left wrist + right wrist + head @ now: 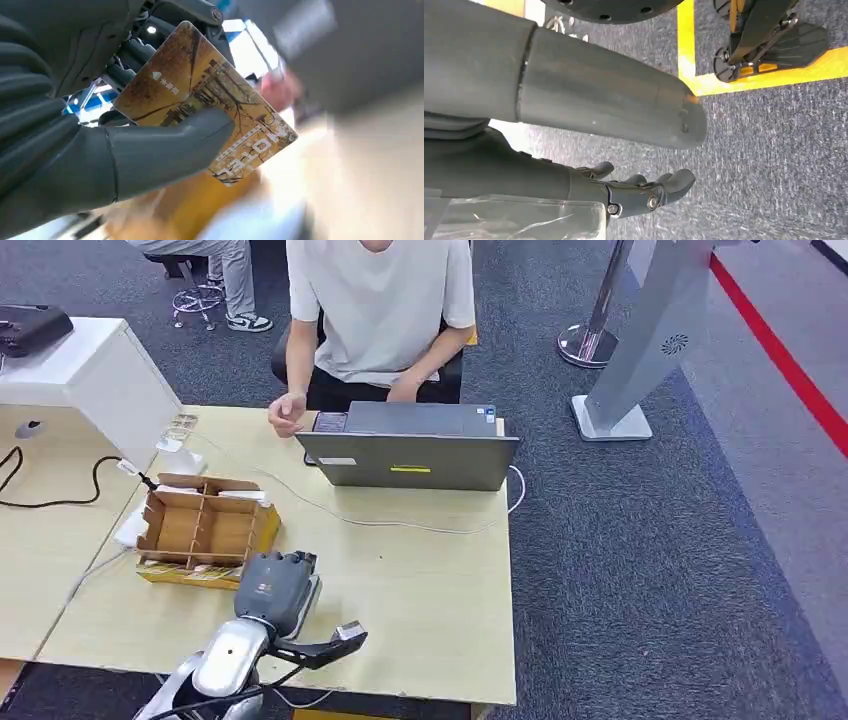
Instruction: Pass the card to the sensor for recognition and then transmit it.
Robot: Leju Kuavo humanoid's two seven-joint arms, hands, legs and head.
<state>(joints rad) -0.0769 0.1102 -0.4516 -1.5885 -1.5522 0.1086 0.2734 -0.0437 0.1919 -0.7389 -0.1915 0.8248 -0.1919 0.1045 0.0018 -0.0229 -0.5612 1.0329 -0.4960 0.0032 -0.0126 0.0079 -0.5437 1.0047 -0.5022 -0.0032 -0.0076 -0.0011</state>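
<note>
From where I stand, the robot's left hand [278, 585] is low over the pale wooden table [420, 590], at about seven o'clock from the grey laptop [410, 455], just beside the near edge of the brown cardboard divider box [203, 525]. In the left wrist view that hand [90, 150] has its thick grey thumb pressed across a golden-brown plastic card printed with bare trees and the word HOTEL [210, 105], the darker fingers backing it from behind. So the card is firmly pinched and already out of the box, lifted clear of the table as far as I can tell.

The right hand [639, 192] hangs down by the robot's side over dark carpet with a yellow floor line, fingers loosely apart and nothing in them.

A small white stand with a clear top [181, 445] sits at about eleven o'clock from the cardboard box, beside the white cabinet [90, 380]; I take that to be the sensor, though I cannot be sure. A person in a light T-shirt [385, 310] sits behind the laptop, at twelve o'clock from the robot, one hand [287, 412] resting at the table's far edge.

My reading: the pick-up is done. Still to come are presenting the card to the sensor and then handing it over, probably to that seated person.
</note>
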